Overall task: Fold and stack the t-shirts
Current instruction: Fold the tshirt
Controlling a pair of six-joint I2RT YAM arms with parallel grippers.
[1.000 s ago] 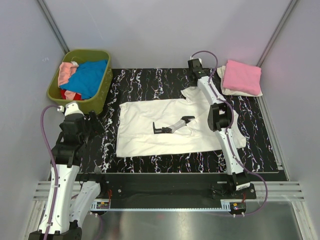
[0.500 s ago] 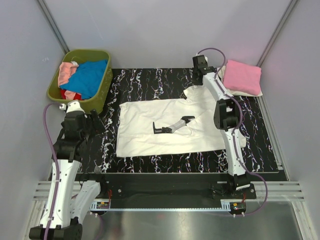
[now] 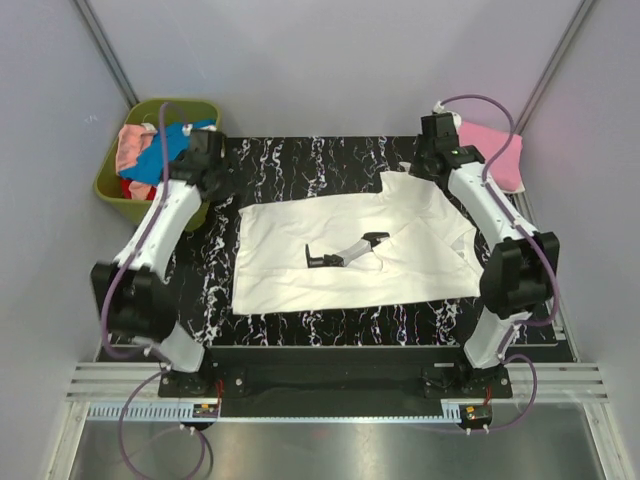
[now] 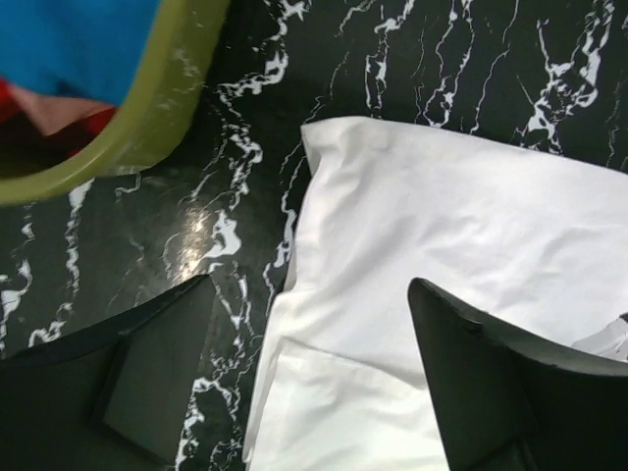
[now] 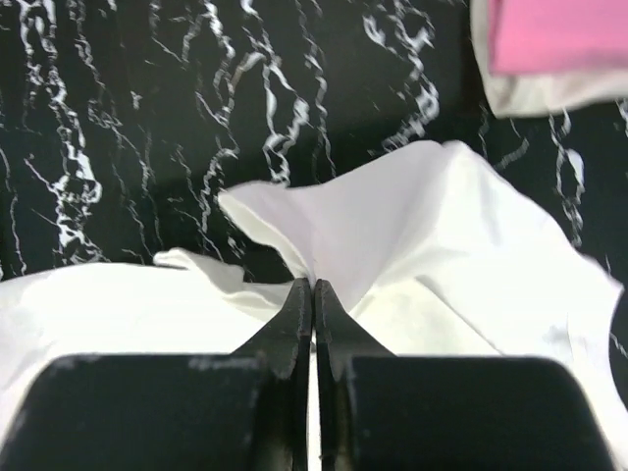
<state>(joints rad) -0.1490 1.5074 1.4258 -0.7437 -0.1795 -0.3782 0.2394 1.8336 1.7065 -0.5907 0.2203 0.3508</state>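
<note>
The white t-shirt [image 3: 330, 250] with the black-and-grey robot-arm print lies spread on the black marbled table. My right gripper [image 3: 422, 168] is at its far right part and is shut on a raised fold of the white cloth [image 5: 392, 226]; the jaws [image 5: 314, 287] meet on it. My left gripper [image 3: 216, 182] hovers open over the shirt's far left corner [image 4: 412, 196], its fingers [image 4: 147, 363] apart on either side of the shirt's edge. A folded pink shirt [image 3: 497, 150] lies on a cream one [image 5: 535, 93] at the back right.
The olive-green basket [image 3: 118, 190] stands at the back left, right beside my left gripper, and holds blue [image 3: 165, 150], pink [image 3: 130, 145] and red cloth. Its rim [image 4: 147, 118] shows in the left wrist view. Grey walls enclose the table.
My left arm swung from the near left up to the shirt's far left corner by the basket. My right gripper moved up, lifting the shirt's far right part with it.
</note>
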